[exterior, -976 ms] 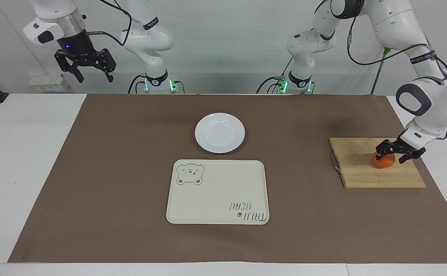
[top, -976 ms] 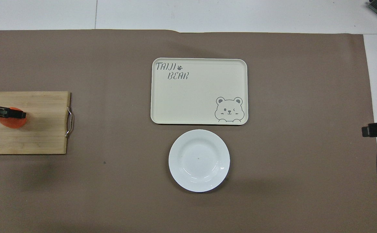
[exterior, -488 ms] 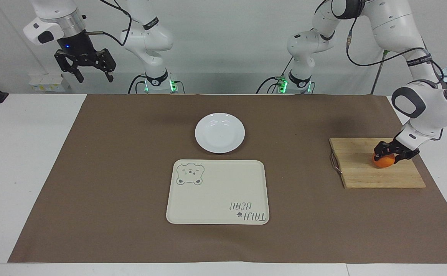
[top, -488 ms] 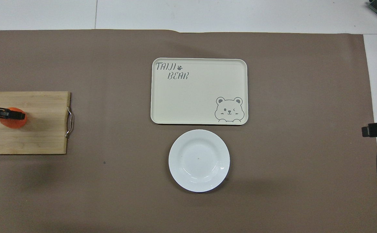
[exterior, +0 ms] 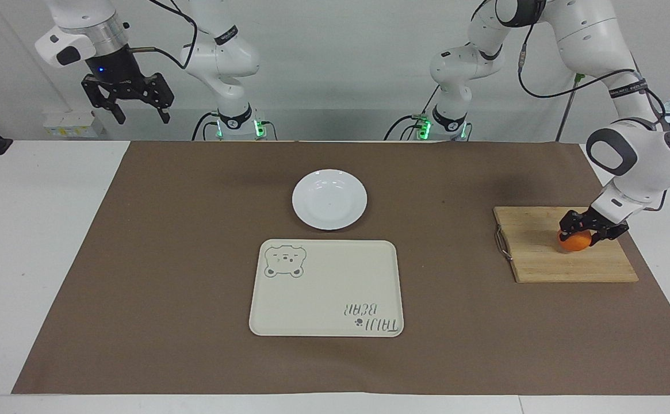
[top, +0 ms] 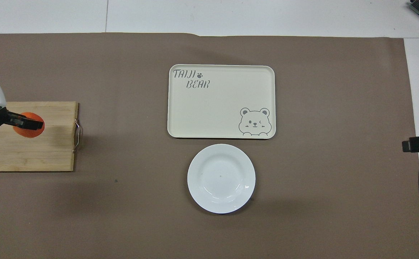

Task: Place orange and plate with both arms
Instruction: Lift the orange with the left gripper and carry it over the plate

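Orange [exterior: 574, 242]: small, round, bright; clamped between the fingers of the left gripper [exterior: 581, 229], which comes down on it from above at a slant, so the fruit sits just under and between the black fingertips, its lower half showing below them; located over the wooden cutting board [exterior: 547, 256] at the left arm's end of the table, whether touching the board or just clear of it cannot be told. Plate [exterior: 329, 199]: white, glossy, round; on the brown mat [exterior: 168, 259], mid-table, nearer to the robots than the cream bear-print tray [exterior: 326, 287], just beside it but apart; nothing on it. Right gripper [exterior: 128, 98]: held high above the right arm's end of the table, fingers spread wide, nothing between them; arm waiting
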`<state>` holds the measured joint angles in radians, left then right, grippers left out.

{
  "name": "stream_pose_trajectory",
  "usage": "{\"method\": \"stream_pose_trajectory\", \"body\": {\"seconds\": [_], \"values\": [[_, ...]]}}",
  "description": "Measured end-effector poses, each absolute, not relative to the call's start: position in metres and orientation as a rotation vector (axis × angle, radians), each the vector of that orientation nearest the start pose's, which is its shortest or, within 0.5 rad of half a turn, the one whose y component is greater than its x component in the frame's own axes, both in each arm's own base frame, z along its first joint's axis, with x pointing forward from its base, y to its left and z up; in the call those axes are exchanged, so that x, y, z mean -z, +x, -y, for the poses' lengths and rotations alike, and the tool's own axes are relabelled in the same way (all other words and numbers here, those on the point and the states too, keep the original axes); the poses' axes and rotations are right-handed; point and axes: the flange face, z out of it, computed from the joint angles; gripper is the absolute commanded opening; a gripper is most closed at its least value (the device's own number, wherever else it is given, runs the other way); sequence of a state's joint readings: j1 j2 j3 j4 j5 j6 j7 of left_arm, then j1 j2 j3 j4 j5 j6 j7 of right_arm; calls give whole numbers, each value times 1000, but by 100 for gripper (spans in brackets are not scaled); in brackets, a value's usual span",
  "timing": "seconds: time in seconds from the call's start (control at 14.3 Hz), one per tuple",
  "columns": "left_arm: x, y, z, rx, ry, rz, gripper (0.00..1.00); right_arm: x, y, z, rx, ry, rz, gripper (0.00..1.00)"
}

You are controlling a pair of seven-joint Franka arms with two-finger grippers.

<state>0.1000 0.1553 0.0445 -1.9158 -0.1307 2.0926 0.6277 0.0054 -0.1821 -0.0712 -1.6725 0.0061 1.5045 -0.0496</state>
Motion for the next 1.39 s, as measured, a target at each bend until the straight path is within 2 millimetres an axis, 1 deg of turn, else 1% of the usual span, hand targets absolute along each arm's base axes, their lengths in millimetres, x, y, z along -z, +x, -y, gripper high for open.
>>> {"method": "stream_pose_trajectory", "body": {"seconds": [0.07, 0.14, 0.21, 0.42, 0.63, 0.77, 0.98, 1.12, 1.25, 1.39], "values": [[-420, 593, -59, 97, -3152, -723, 0, -666, 488, 35, 23, -3123, -23, 100], [-421, 594, -36, 89, -3146, -762, 0, -666, 488, 35, 23, -3123, -23, 100], [-420, 594, -8, 74, -3149, -771, 0, -666, 488, 35, 23, -3123, -23, 100], [-416, 585, 90, 16, -3179, -695, 0, -666, 488, 35, 23, -3123, -23, 100], [-416, 564, 177, -18, -3201, -595, 0, -666, 488, 35, 23, -3123, -23, 100], [-417, 543, 232, -39, -3213, -529, 0, -666, 488, 35, 23, -3123, -23, 100], [-417, 504, 308, -70, -3222, -437, 0, -666, 488, 35, 23, -3123, -23, 100], [-418, 478, 348, -68, -3228, -409, 0, -666, 488, 35, 23, -3123, -23, 100], [-420, 453, 387, -18, -3251, -388, 0, -666, 488, 35, 23, -3123, -23, 100], [-414, 427, 424, 44, -3280, -377, 0, -666, 488, 35, 23, -3123, -23, 100]]}}
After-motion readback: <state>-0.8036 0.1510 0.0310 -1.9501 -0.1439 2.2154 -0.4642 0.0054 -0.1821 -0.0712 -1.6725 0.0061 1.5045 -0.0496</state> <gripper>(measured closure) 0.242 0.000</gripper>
